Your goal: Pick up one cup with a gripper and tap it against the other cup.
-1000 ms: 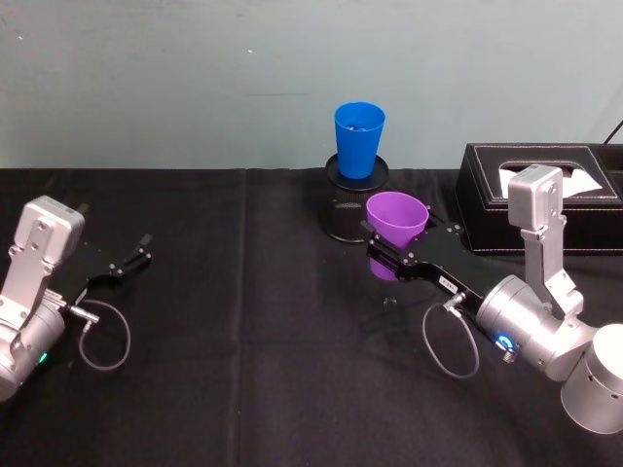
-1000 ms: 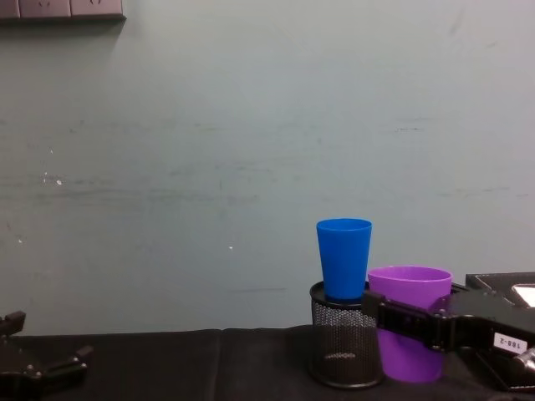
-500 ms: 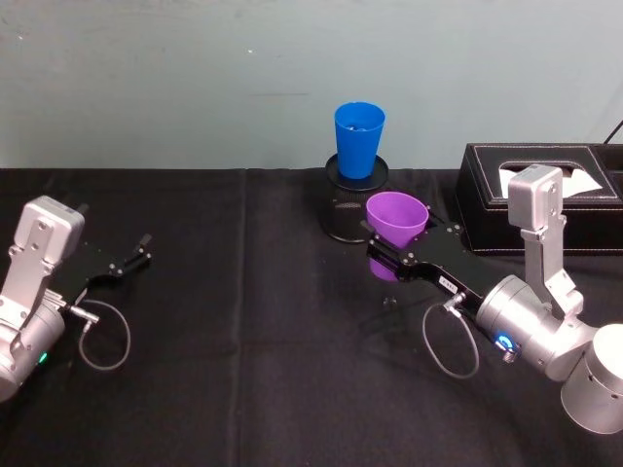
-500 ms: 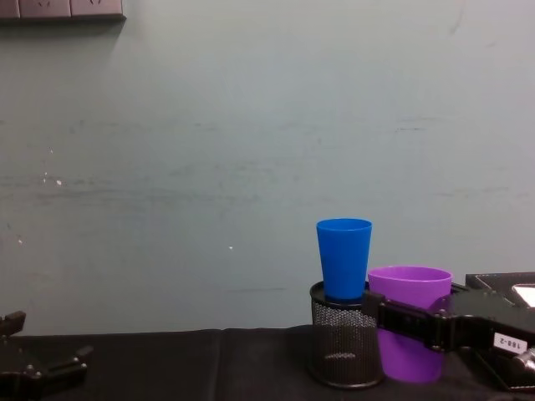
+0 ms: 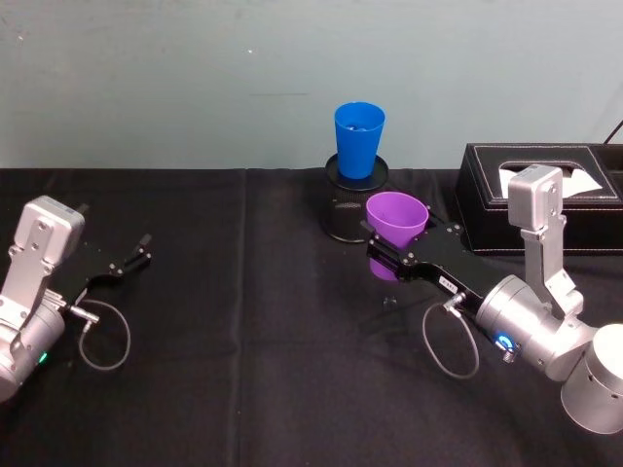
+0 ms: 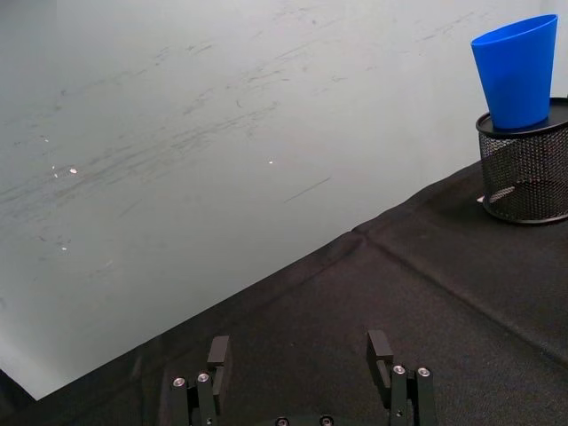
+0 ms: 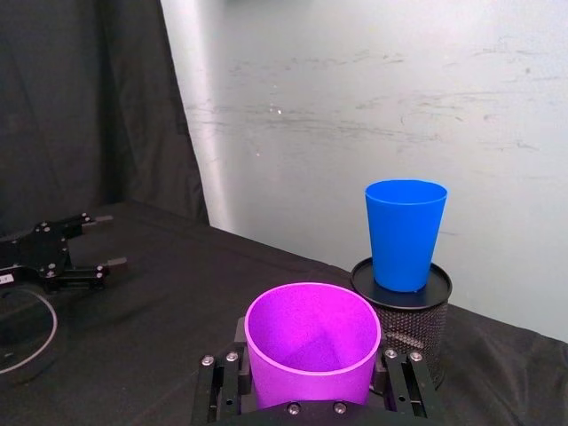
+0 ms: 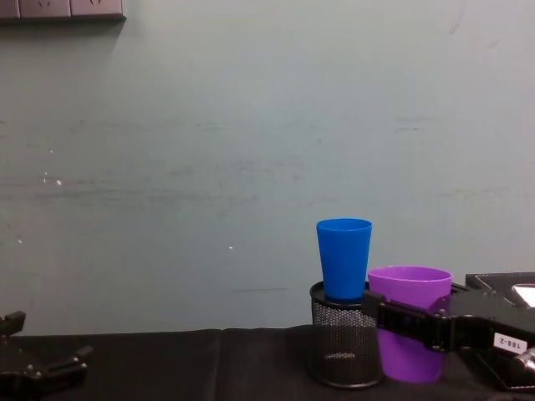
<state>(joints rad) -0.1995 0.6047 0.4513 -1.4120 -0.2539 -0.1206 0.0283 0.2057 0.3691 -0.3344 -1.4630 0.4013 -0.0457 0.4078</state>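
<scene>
Pinching purple cup (image 5: pixel 396 219): right gripper (image 7: pixel 309 377) | left gripper (image 6: pixel 297 351) spread | blue cup (image 5: pixel 358 139) atop mesh holder (image 5: pixel 343 209)

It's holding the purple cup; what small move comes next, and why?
Probably lift it a little: the right tool grips the purple cup beside the mesh holder, mostly lower than the blue cup standing on that holder, so a sideways tap might meet mesh. The left tool lies idle.

The pale wall (image 5: pixel 146 88) is lit evenly — shadows are lost on the black tablecloth (image 5: pixel 273 370). A glow is caught inside the purple cup (image 7: pixel 306 337).
</scene>
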